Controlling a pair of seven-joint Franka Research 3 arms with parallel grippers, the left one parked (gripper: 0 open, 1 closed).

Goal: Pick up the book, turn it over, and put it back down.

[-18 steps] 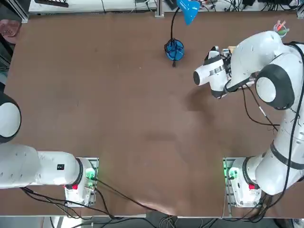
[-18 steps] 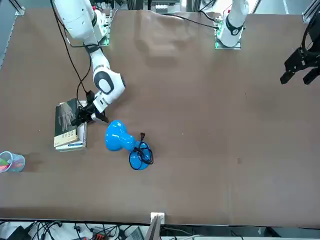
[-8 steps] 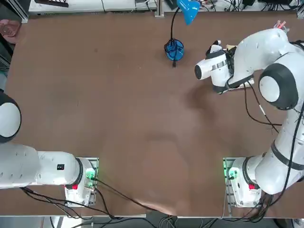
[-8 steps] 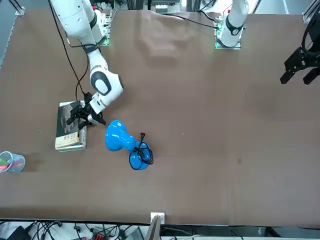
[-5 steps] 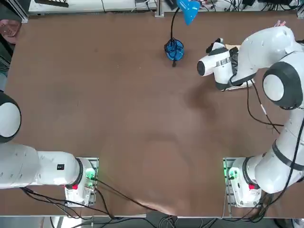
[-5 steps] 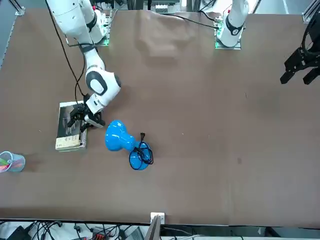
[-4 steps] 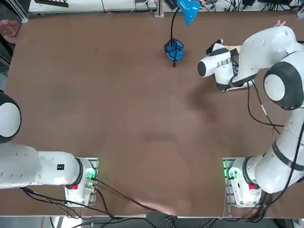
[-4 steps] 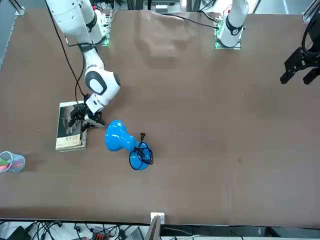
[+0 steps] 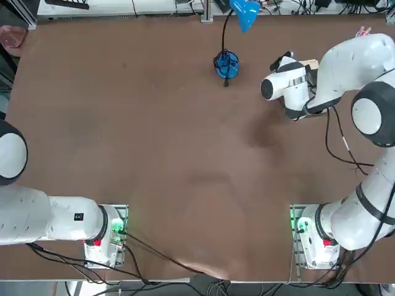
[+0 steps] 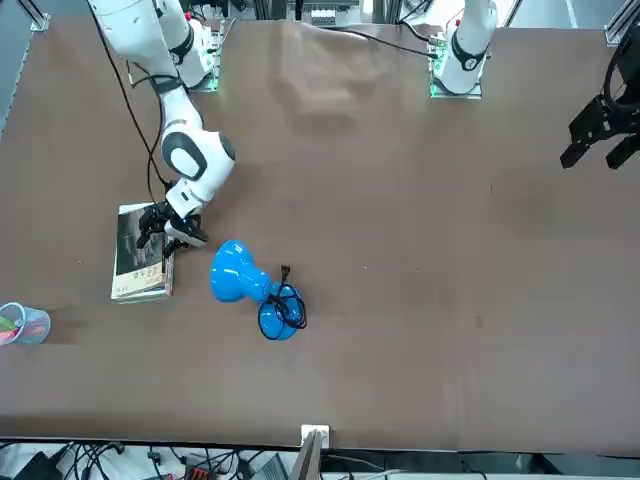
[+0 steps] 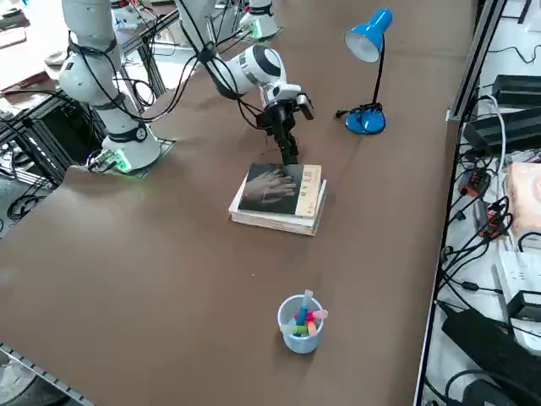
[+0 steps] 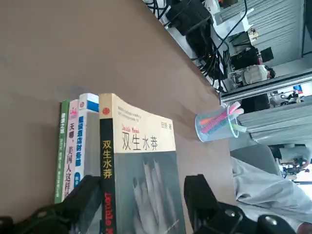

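Four book spines in wrist view (image 12: 82,146), one cover from the side (image 11: 275,189); right jaws (image 12: 141,195) spread.

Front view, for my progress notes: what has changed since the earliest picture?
The paperback has swung squarer onto the books beneath; the open right gripper has shifted slightly toward its own right. Lamp and cup stayed put.
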